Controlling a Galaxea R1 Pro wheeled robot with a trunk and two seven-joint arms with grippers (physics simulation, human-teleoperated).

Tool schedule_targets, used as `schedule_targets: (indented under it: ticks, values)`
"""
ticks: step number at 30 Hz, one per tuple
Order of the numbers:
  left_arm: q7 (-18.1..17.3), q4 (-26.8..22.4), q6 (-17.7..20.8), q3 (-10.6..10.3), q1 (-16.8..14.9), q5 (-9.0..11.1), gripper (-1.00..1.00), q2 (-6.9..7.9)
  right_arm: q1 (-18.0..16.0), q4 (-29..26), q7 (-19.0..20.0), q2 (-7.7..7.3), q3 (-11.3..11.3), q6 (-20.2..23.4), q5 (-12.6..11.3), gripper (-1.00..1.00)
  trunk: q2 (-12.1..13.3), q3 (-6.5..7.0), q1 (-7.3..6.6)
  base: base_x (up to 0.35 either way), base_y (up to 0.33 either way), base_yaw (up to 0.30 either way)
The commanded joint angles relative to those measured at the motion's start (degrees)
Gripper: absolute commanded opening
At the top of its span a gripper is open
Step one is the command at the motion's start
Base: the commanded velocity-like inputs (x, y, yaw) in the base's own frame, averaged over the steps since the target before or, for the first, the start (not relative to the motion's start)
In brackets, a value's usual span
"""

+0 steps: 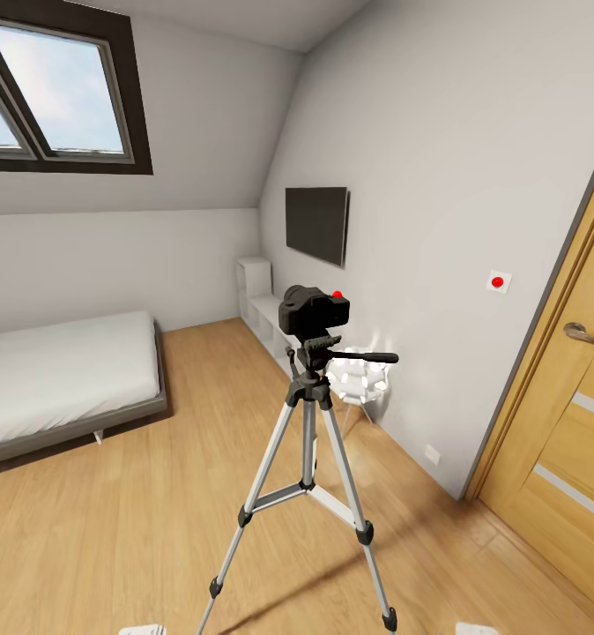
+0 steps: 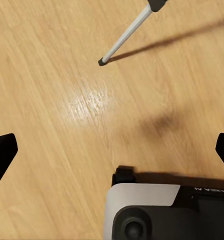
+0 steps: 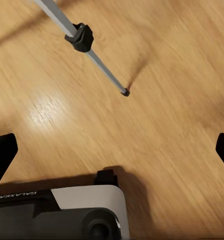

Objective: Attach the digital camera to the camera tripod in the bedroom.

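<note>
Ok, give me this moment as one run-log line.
room: bedroom | digital camera: on camera tripod head | left gripper: open, empty, over floor | right gripper: open, empty, over floor

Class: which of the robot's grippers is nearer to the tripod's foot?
Right, it seems. The right gripper looks down with a tripod foot fairly near; the left gripper sees another foot farther off. Both hang low, fingers spread.

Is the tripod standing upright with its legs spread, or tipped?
Upright, legs spread. The tripod stands on the wood floor with three legs splayed, and the camera sits level on its head.
</note>
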Motion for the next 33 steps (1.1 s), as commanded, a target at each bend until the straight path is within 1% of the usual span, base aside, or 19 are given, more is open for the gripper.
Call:
schedule_targets:
  ticks: [1,8,18,28,33]
  values:
    - [-0.4,0.2,-0.1,-0.5,0.0,0.5,1.0,-0.1,0.1,0.2,0.3,0.0,0.5,-0.2,-0.6,1.0,-0.1,-0.13,0.04,0.0,0.0,0.0]
    - [-0.5,0.1,-0.1,-0.5,0.0,0.5,1.0,-0.45,2.1,0.2,0.3,0.1,0.5,-0.1,-0.6,1.0,-0.1,-0.13,0.04,0.0,0.0,0.0]
    - [-0.6,-0.1,-0.2,-0.5,0.0,0.4,1.0,-0.74,5.0,0.2,0.4,0.91,0.5,-0.1,-0.6,1.0,-0.1,-0.13,0.04,0.0,0.0,0.0]
    - [-0.7,-0.1,-0.2,-0.6,0.1,0.4,1.0,-1.04,5.8,0.2,0.4,2.03,0.5,-0.1,-0.6,1.0,-0.1,-0.13,0.04,0.0,0.0,0.0]
    - [-0.7,-0.1,-0.2,-0.6,0.1,0.4,1.0,-1.14,6.0,0.2,0.4,2.36,0.5,-0.1,-0.6,1.0,-0.1,-0.13,0.04,0.0,0.0,0.0]
